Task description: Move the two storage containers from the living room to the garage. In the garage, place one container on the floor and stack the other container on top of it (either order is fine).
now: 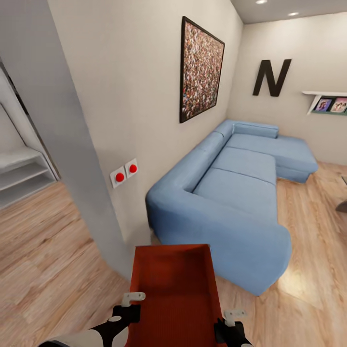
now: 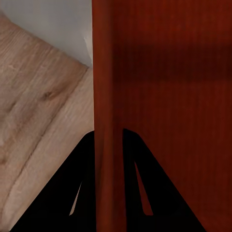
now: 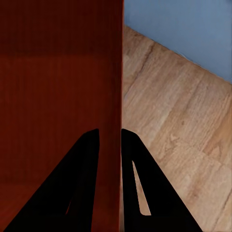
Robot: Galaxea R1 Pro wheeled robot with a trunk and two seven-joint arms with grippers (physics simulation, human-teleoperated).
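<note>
I hold one orange-red storage container [image 1: 173, 289] level in front of me, above the light wood-plank floor of the living room. My left gripper [image 1: 129, 308] is shut on the bin's left wall, which runs between its black fingers [image 2: 82, 188] in the left wrist view, where the storage container [image 2: 164, 96] takes up most of the picture. My right gripper [image 1: 230, 324] is shut on the right wall; the right wrist view shows that wall of the storage container [image 3: 58, 96] clamped between its fingers [image 3: 137, 188]. The garage is out of view.
A grey wall corner [image 1: 72, 144] with two red switches [image 1: 124, 173] stands just ahead of the bin. The blue L-shaped sofa [image 1: 236, 188] lies ahead to the right along the wall. White shelves [image 1: 21, 171] sit at far left, past the opening. Wood floor [image 1: 43, 250] spreads left and right.
</note>
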